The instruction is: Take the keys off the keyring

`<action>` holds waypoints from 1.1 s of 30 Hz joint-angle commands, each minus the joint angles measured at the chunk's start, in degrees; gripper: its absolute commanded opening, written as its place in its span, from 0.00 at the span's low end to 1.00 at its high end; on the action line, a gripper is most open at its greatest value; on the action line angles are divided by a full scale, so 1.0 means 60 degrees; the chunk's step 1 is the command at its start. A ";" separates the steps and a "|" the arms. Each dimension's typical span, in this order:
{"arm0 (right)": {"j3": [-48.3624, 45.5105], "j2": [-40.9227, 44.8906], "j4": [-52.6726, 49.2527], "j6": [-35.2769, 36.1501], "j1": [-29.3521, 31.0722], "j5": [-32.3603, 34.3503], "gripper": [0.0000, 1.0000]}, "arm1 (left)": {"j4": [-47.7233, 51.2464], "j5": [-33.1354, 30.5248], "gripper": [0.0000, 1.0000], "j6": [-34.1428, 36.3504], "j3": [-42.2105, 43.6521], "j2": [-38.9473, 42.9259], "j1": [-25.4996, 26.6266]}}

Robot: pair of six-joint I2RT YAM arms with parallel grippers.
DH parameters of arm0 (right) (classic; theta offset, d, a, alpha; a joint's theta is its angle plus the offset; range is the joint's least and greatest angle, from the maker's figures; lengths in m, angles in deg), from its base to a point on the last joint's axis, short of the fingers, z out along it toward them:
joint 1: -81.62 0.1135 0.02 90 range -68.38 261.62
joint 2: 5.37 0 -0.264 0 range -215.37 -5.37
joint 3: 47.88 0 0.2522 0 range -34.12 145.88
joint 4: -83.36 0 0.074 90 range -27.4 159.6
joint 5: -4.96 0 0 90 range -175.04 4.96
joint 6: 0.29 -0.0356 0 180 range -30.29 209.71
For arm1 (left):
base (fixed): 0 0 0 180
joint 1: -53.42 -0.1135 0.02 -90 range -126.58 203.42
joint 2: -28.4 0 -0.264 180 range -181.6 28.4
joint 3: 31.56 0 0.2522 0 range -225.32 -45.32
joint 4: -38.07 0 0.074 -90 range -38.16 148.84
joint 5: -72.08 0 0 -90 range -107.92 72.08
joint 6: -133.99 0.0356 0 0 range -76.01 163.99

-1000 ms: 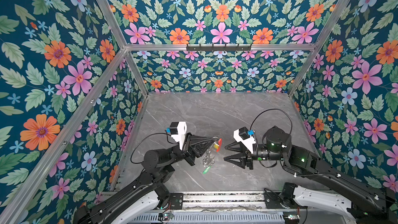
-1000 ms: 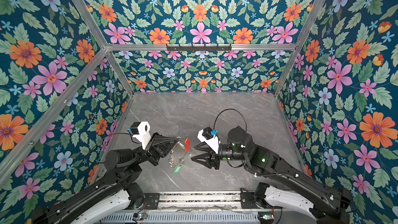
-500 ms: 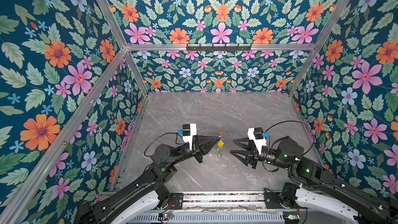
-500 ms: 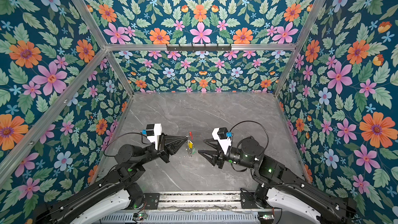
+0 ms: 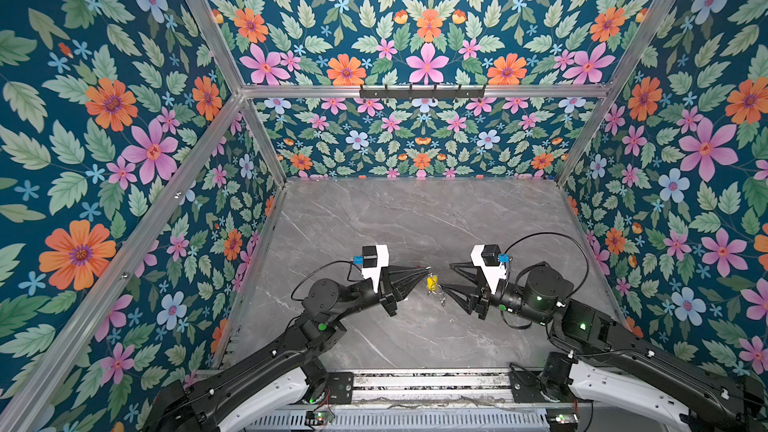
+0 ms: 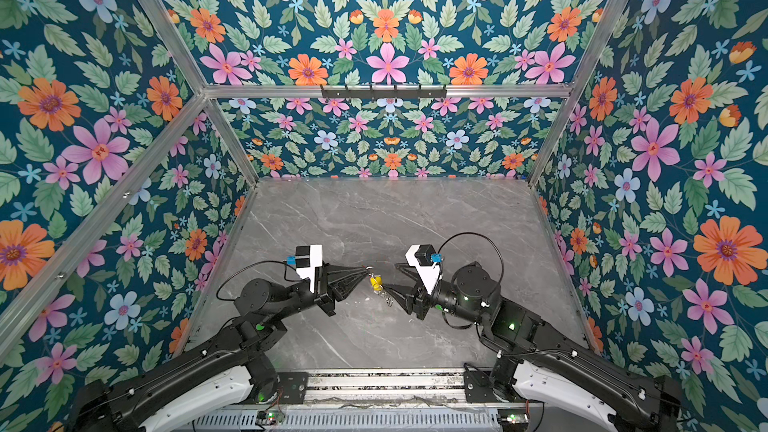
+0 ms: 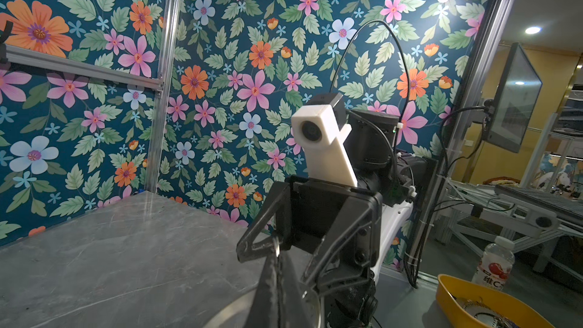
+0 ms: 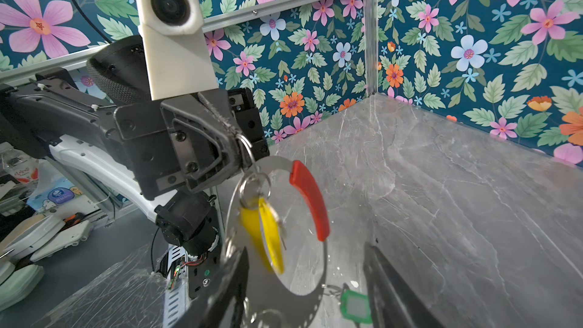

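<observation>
Floral walls [image 5: 104, 118], grey marble tabletop [image 5: 415, 222], keyring [image 8: 310, 200] hanging above it

The plastic bottle [image 7: 493, 265] beside the enclosure carries a red-and-white label reading "维C", cut off at its edge. Print on the packet [image 8: 60, 195] is illegible.

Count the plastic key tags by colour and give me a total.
Yellow key tag: 1
Green key tag: 1
Total: 2
</observation>
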 commanded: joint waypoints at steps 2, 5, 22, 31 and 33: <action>0.0175 0.0124 0.0040 -0.0098 -0.0506 -0.1072 0.56 | -0.0634 0.0213 0.00 0.0070 0.0033 -0.0085 -0.0009; 0.0134 0.0115 0.0184 -0.0526 -0.1113 -0.1950 0.55 | -0.0680 0.0229 0.00 0.0055 0.0037 -0.0169 -0.0009; 0.0771 -0.0750 0.0312 -0.0745 -0.1467 -0.3664 0.50 | -0.0627 0.0351 0.00 0.0030 0.0123 -0.0213 -0.0009; 0.1304 -0.1466 0.0519 -0.1070 -0.1597 -0.4703 0.46 | -0.0579 0.0311 0.00 -0.0025 0.0178 -0.0113 -0.0008; 0.1324 -0.1560 0.0663 -0.1170 -0.1601 -0.4809 0.42 | -0.0572 0.0285 0.00 -0.0034 0.0195 -0.0083 -0.0009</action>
